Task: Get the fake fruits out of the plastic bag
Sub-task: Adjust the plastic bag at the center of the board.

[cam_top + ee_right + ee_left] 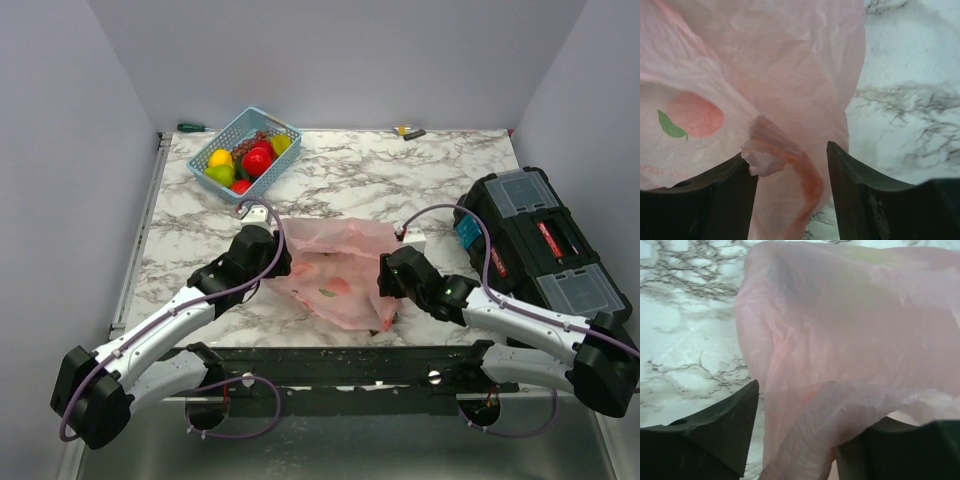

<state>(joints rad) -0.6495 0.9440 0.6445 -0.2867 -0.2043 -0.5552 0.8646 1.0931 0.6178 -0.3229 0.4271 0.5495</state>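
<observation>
The pink plastic bag (340,250) lies crumpled on the marble table between my two grippers. My left gripper (283,265) is at its left edge. In the left wrist view the jaws (815,405) stand apart, with bag film (850,330) bulging between them. My right gripper (385,280) is at the bag's right edge, open, with a twisted fold of the bag (780,60) between its fingers (786,150). A peach print (695,114) shows on the film. Fake fruits (255,158), red, yellow and green, lie in the blue basket. I cannot make out any inside the bag.
The light blue lattice basket (270,122) stands at the back left. A black toolbox (540,240) fills the right side. A green-handled tool (190,127) and a small yellow-black item (408,131) lie along the back edge. A metal rail (330,355) runs along the near edge.
</observation>
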